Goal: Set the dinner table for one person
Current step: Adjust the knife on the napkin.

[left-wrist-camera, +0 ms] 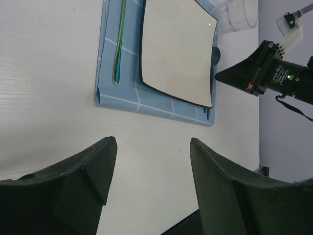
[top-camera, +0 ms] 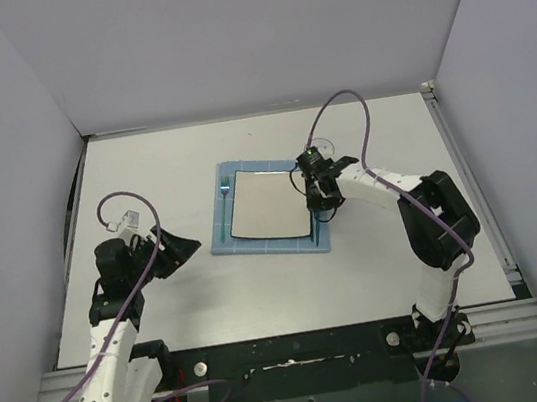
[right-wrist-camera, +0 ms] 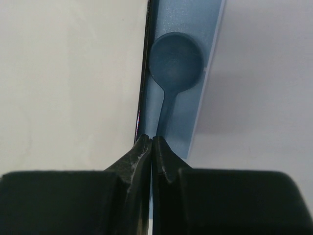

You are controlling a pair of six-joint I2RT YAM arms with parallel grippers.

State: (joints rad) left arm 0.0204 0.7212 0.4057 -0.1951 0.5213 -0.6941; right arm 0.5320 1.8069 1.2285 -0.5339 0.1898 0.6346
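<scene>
Seemingly nearly done: plate (top-camera: 269, 204) and fork (top-camera: 226, 195) are lying on the mat (top-camera: 221, 233) left of the right fingers (right-wrist-camera: 132, 161), which are pressing together at the spoon (right-wrist-camera: 176, 61) handle; left fingers (left-wrist-camera: 93, 166) are hanging apart over the desk (left-wrist-camera: 49, 98).

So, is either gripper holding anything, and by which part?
Left gripper: nothing, open. Right gripper is shut at the blue spoon's handle; whether it truly pinches it cannot be told.
</scene>
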